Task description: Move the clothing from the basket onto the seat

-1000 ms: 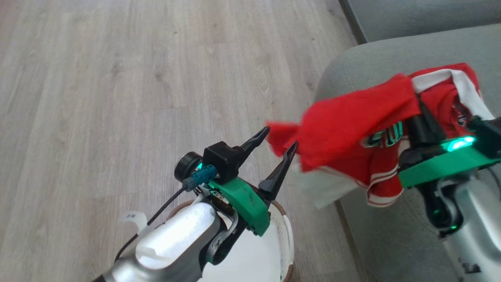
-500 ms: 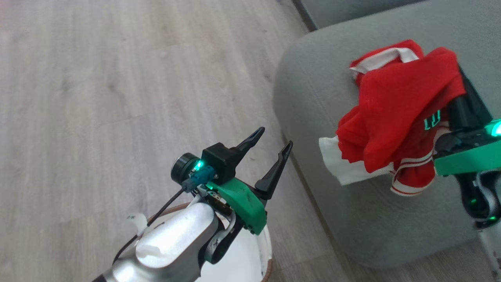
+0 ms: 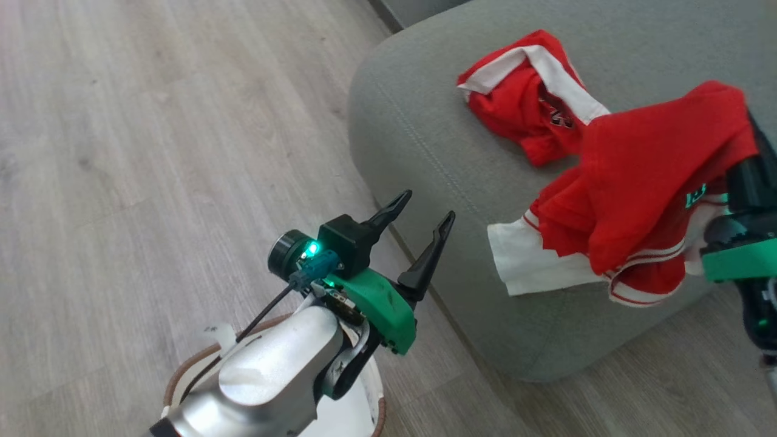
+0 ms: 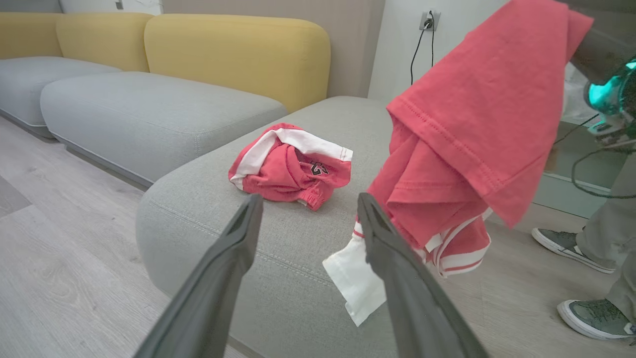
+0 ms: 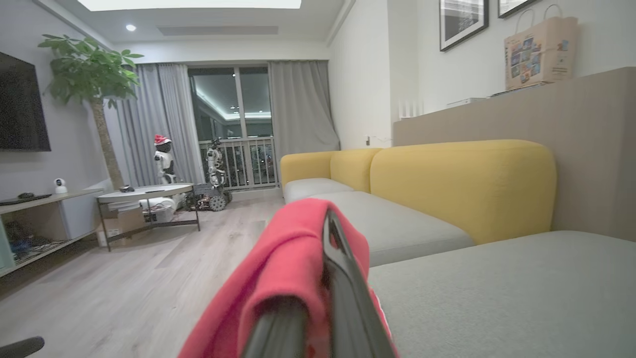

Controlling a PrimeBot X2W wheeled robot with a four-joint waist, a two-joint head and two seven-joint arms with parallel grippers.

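Clothing (image 3: 643, 176) hangs from raised right claw (image 5: 324, 229) over the seat (image 3: 419, 115).

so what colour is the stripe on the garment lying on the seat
White, a broad stripe on the red garment, clearest in the left wrist view.

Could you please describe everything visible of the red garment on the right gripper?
The red garment is knit-looking cloth with white striped trim and a white panel at its lower end. It hangs folded over the shut right gripper, above the near edge of the grey seat; whether it touches the seat is unclear.
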